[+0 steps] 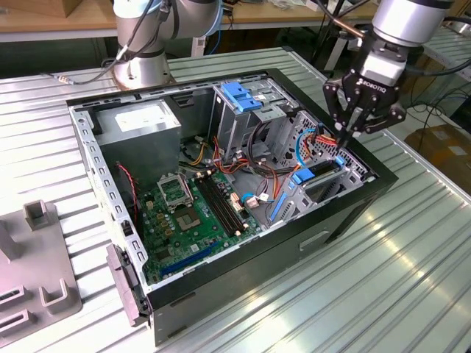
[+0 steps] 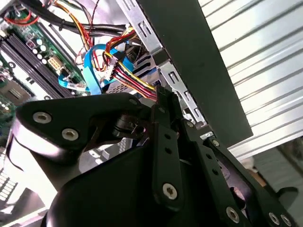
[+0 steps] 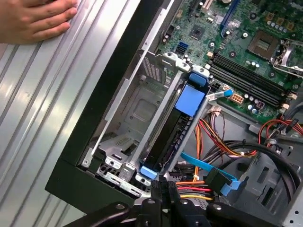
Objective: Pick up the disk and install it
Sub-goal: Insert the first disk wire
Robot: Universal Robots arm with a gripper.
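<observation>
The disk [image 1: 321, 172] stands on edge in the bay at the front corner of the open computer case [image 1: 346, 213], on the exterior view's right. Its dark body and blue carrier rails show in the first wrist view, the disk [image 3: 173, 130] sitting between the silver bay walls. My gripper [image 1: 348, 137] hangs just above the disk's far end, its fingers drawn together on something thin between them. In the first wrist view the gripper [image 3: 163, 186] tips sit right at the disk's blue end tab. In the second wrist view the gripper [image 2: 163, 99] is beside coloured cables.
A grey power supply [image 1: 140, 125], a green motherboard [image 1: 184, 209] and a blue bracket [image 1: 239, 95] on the silver drive cage lie inside the case. Loose cables [image 3: 222, 142] run beside the bay. A person's hand [image 3: 33, 19] rests on the ribbed table. A grey fixture [image 1: 40, 283] stands at the exterior view's left.
</observation>
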